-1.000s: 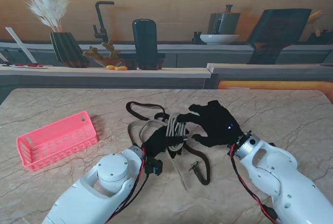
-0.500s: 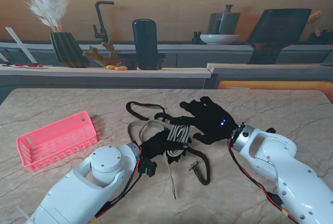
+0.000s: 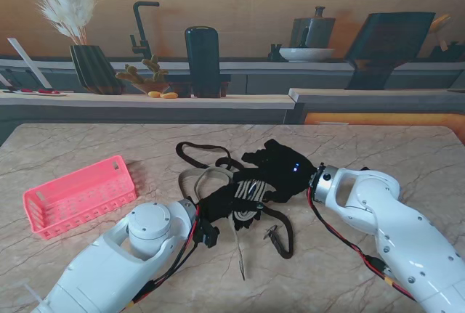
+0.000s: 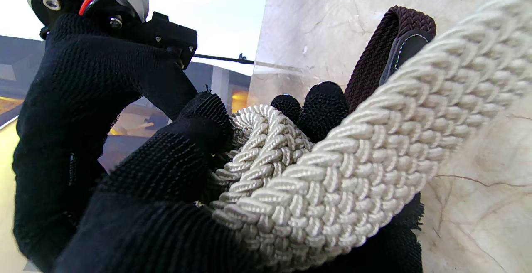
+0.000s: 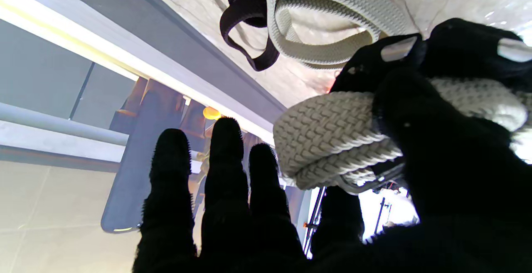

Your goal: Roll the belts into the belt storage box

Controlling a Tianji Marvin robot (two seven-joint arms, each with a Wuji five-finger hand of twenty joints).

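Observation:
A beige braided belt [image 3: 207, 177] lies mid-table, part of it wound into a roll [image 3: 251, 190]. My left hand [image 3: 218, 205] is shut on that roll from the near side, and its fingertips [image 4: 323, 106] curl round the coils [image 4: 266, 140]. My right hand [image 3: 280, 170] covers the roll from the right. Its thumb [image 5: 432, 140] presses across the roll [image 5: 328, 136] with one finger behind, while the other fingers [image 5: 226, 169] stretch out straight. A dark brown belt [image 3: 195, 151] loops beyond and runs to a buckle [image 3: 273, 234]. The pink storage box [image 3: 43, 200] stands at the left.
Loose beige loops [image 5: 332, 36] and the dark belt [image 5: 249, 19] lie tangled just beyond the roll. A thin belt tail [image 3: 240, 261] points toward me. A counter with a vase, faucet and dark bottle [image 3: 202, 61] runs behind the table's far edge.
My right hand has slid left and rolled over onto the beige roll, closing against it. The left arm swung slightly, keeping its hold on the roll.

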